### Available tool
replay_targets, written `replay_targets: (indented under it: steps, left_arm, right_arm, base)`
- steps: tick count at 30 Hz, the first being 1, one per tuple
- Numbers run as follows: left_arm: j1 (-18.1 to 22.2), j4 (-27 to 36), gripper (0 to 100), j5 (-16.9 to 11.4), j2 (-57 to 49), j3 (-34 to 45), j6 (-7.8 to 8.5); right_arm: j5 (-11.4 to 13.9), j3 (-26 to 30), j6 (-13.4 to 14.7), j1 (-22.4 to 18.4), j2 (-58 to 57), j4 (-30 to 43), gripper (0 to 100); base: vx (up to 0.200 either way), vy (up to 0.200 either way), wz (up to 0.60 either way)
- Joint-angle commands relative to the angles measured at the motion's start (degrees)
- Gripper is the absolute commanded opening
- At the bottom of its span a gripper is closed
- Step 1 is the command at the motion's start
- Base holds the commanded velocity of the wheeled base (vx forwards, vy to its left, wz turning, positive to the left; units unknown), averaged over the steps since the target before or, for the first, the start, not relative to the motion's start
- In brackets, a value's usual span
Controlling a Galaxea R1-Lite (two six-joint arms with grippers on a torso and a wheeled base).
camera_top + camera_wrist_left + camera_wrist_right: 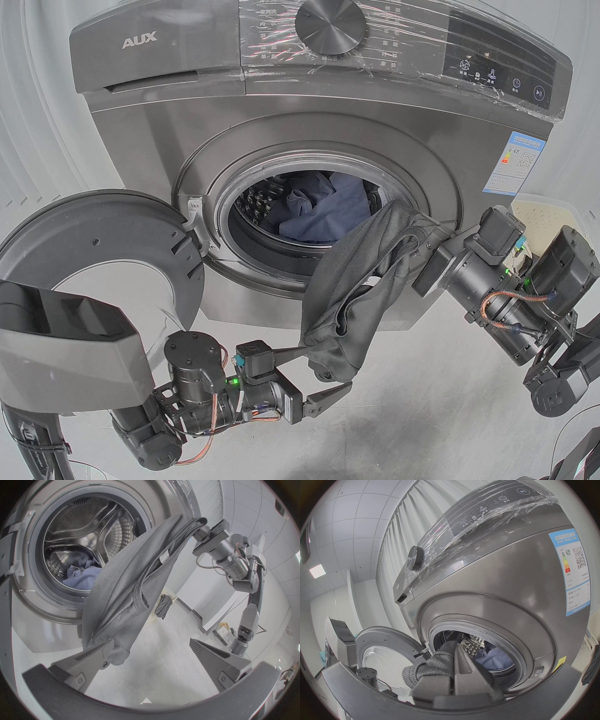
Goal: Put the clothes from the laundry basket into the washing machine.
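The washing machine [325,125] stands with its round door [94,250] swung open to the left. Blue clothes [325,209] lie in the drum [93,527]. My right gripper [431,240] is shut on the top of a dark grey garment [356,281], just outside the right side of the opening. The garment [131,583] hangs down in front of the machine's lower rim. My left gripper [328,369] is open below it, the garment's lower end touching one of its fingers [90,658]. In the right wrist view the right gripper [450,658] pinches the dark knit cloth [431,667].
A cream laundry basket [544,222] stands right of the machine, behind my right arm. Another dark cloth [163,605] hangs low beside the machine. The open door takes up the left side; bare grey floor [437,406] lies in front.
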Motion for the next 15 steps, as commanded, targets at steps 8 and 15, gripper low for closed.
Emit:
replay_targets:
  steps: [8,15]
  left_arm:
    - [2.16,0.12,100,3.13,12.20,-12.72,0.36]
    - [3.48,0.12,100,4.36,14.66,-16.41,0.54]
  right_arm:
    - [0.03,-0.16,1.20,2.07,-0.17,-0.06,0]
    - [0.03,-0.16,1.20,2.07,-0.25,-0.06,0]
  base:
    - [0.000,0.000,0.00]
    - [0.000,0.000,0.00]
